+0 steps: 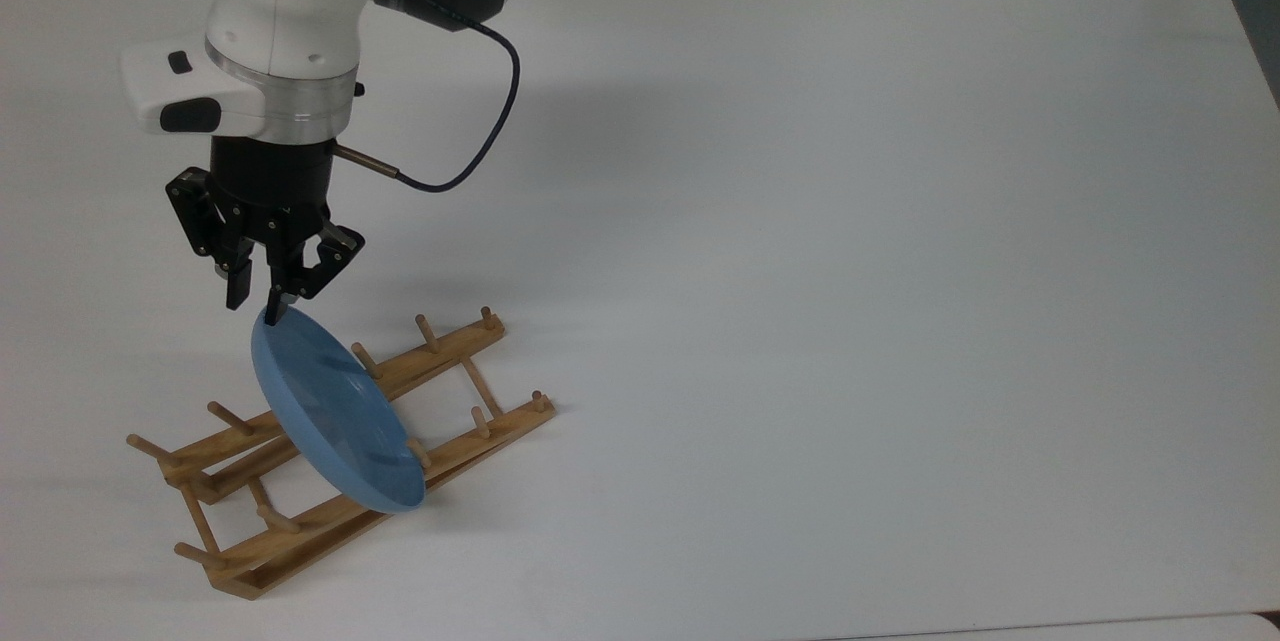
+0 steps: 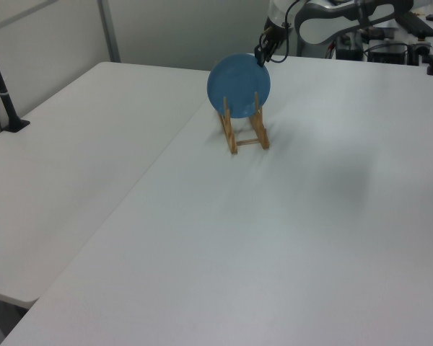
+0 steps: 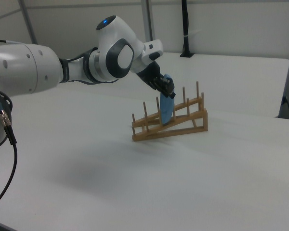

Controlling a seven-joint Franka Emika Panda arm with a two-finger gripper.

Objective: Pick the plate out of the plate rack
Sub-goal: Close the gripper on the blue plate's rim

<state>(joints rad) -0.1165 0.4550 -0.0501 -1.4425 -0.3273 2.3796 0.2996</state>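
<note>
gripper [image 1: 255, 306]: fingers close together over the plate's top rim; looks like it pinches the plate, not lifted yet
plate [image 1: 335, 416]: blue; on edge in the rack [image 1: 300, 521], between pegs; likely light, stiff, slippery; hold the rim at 12 o'clock
in the way: pegs [image 1: 425, 331] both sides; lift straight up
table [image 1: 850, 271]: white

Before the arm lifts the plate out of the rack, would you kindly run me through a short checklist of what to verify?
1. Pincer at the top edge of the plate: ok, it sits right at the rim in the top view.
2. Fingers closed firmly on the rim: cannot tell.
3. Plate standing between pegs of the plate rack: ok.
4. Rack flat on the table: ok.
5. Space above the plate free for lifting: ok.
6. Cable clear of the rack: ok.
</note>
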